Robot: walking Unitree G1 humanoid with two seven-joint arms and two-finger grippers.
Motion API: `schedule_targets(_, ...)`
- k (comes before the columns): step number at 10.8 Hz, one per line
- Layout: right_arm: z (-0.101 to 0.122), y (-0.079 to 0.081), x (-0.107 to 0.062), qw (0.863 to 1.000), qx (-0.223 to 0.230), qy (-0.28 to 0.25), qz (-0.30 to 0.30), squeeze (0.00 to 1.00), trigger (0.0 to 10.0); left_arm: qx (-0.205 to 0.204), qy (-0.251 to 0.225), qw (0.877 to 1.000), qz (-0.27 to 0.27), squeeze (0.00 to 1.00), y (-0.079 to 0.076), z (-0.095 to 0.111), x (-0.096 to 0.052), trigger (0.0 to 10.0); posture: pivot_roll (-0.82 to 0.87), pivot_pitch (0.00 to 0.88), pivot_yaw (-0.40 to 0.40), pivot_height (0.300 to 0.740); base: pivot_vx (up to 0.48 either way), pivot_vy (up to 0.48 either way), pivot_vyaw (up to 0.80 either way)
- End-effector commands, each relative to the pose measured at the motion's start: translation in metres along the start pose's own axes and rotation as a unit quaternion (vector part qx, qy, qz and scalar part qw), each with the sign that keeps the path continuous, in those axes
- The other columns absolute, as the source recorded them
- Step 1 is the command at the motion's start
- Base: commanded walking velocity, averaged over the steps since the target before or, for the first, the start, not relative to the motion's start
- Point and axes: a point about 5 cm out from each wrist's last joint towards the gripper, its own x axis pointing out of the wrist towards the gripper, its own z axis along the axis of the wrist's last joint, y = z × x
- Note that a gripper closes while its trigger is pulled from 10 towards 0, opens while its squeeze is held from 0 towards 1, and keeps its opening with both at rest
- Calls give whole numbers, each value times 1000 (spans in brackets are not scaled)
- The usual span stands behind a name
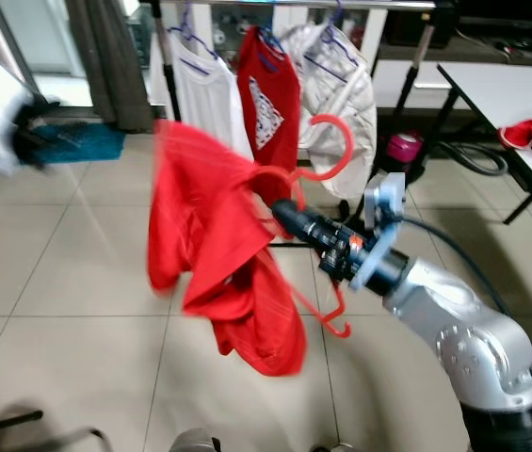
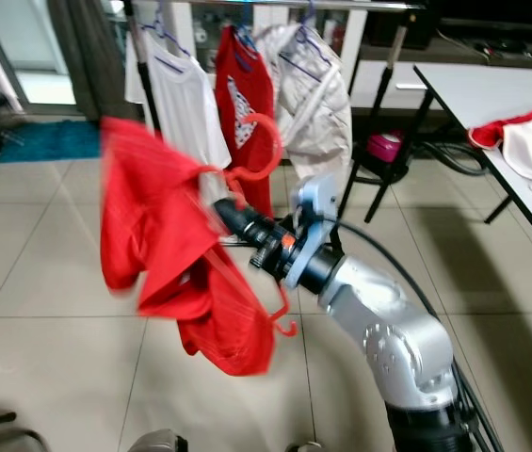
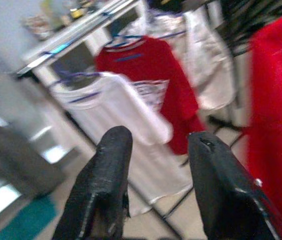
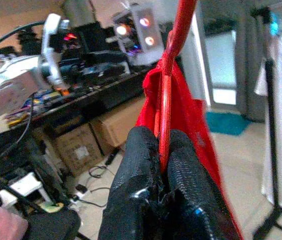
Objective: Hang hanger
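Out in front, seen from the head, the right gripper [image 1: 289, 213] reached forward at chest height, clamped on a red hanger [image 1: 327, 155] draped with a limp red shirt [image 1: 218, 254] — light, floppy, likely to swing.

At the left wrist, the left gripper [image 3: 155, 150] stood open and empty, facing the clothes rack [image 3: 76, 32].

At the right wrist, both fingers [image 4: 138, 165] pinched the hanger's thin, stiff neck — probably the surest hold.

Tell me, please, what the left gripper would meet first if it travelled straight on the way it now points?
Probably the white T-shirt hanging on the clothes rail: in the left wrist view it lies straight beyond the open left gripper, with the dark red T-shirt beside it. Depth is unclear, though nothing nearer appears between.
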Motion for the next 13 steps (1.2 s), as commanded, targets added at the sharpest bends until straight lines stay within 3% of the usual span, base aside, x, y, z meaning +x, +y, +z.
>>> schedule_targets(1, 12, -6, 0, 999, -6, -20, -25, 0, 10000, -8, -30, 999, -22, 1000, -8, 6, 5, 10000, 8, 25, 7, 740, 0, 0, 0)
schedule_targets(2, 21, -13, 5, 997, 16, -40, -61, 0, 10000, -76, -60, 992, -77, 1000, -58, -13, 24, 10000, -11, 29, -7, 740, 0, 0, 0)
schedule_targets(3, 23, -13, 6, 997, 20, -42, -66, 0, 10000, -88, -62, 991, -83, 1000, -69, -18, 27, 10000, -17, 29, -12, 740, 0, 0, 0)
schedule_targets(4, 27, -16, 11, 994, 30, -48, -92, 0, 10000, -105, -50, 988, -100, 1000, -107, -37, 34, 10000, -32, 27, -27, 740, 0, 0, 0)
schedule_targets(5, 30, -16, 14, 993, 39, -53, -103, 0, 10000, -107, -37, 989, -93, 1000, -129, -53, 36, 10000, -40, 22, -36, 740, 0, 0, 0)
schedule_targets(6, 34, -13, 16, 992, 54, -60, -100, 0, 10000, -119, -40, 991, -46, 1000, -142, -60, 35, 10000, -45, 17, -42, 740, 0, 0, 0)
schedule_targets(7, 38, -10, 17, 992, 55, -64, -93, 0, 10000, -170, -85, 981, -46, 1000, -147, -54, 39, 10000, -50, 10, -44, 740, 0, 0, 0)
schedule_targets(8, 40, -9, 18, 992, 54, -64, -92, 0, 10000, -180, -86, 975, -95, 1000, -161, -54, 42, 10000, -55, 5, -43, 740, 0, 0, 0)
schedule_targets(9, 43, -8, 19, 992, 56, -67, -92, 0, 10000, -142, -66, 983, -93, 1000, -166, -58, 46, 10000, -63, 5, -40, 740, 0, 0, 0)
schedule_targets(10, 46, -7, 19, 992, 56, -68, -92, 0, 10000, -122, -61, 988, -75, 573, -165, -59, 51, 10000, -68, 7, -40, 740, 0, 0, 0)
schedule_targets(11, 48, -5, 19, 992, 56, -71, -89, 0, 10000, -134, -66, 986, -74, 0, -165, -58, 60, 10000, -73, 9, -40, 740, 0, 0, 0)
schedule_targets(13, 52, -4, 18, 992, 53, -73, -86, 0, 10000, -126, -55, 987, -87, 0, -171, -57, 71, 10000, -93, 17, -29, 740, 0, 0, 0)
